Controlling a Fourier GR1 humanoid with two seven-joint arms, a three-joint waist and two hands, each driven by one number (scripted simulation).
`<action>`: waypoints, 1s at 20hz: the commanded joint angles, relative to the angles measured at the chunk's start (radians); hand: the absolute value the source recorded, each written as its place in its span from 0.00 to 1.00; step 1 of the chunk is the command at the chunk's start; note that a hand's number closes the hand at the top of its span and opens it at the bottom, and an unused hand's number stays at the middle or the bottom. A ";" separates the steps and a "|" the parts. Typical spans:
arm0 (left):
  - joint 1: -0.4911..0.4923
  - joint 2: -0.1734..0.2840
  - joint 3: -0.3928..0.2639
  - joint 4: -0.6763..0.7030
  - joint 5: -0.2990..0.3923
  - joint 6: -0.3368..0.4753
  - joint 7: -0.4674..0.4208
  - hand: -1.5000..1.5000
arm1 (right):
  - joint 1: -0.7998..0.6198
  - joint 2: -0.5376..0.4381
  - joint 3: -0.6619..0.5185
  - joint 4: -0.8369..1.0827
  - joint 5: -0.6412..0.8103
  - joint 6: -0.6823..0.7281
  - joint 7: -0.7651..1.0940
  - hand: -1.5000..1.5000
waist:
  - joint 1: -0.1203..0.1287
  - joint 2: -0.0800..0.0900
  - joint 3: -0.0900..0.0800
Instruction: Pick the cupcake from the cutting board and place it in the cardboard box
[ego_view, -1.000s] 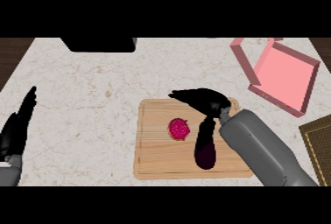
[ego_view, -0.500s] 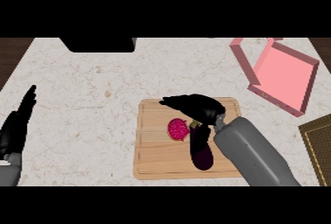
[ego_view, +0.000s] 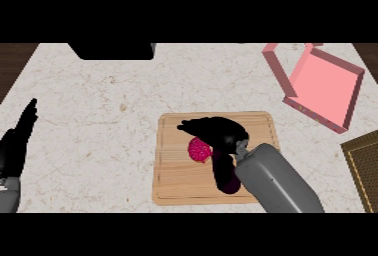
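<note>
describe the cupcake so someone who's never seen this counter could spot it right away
Find the light wooden cutting board in the middle of the pale marble counter. On it, partly under the black right robot hand, sits the small magenta-pink cupcake. It is bright pink and rounded, unlike the long dark purple eggplant beside it.

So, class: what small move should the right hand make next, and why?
Probably curl its fingers around the cupcake: the right hand arches over it on the cutting board, not visibly gripping, and the pink box lies apart, up right.
</note>
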 joint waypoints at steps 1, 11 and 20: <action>-0.047 0.008 0.022 0.050 -0.017 -0.017 -0.021 0.50 | -0.013 0.078 -0.006 0.060 0.055 -0.006 0.075 0.00 | 0.000 0.002 0.000; -0.005 -0.052 0.012 -0.002 -0.046 -0.001 -0.011 0.50 | -0.040 0.085 0.025 0.296 0.237 -0.395 -0.130 1.00 | 0.008 0.004 0.000; 0.004 -0.024 0.044 -0.032 -0.035 -0.037 0.024 0.50 | -0.035 -0.149 -0.117 0.134 0.228 -0.464 -0.206 1.00 | -0.019 -0.001 0.000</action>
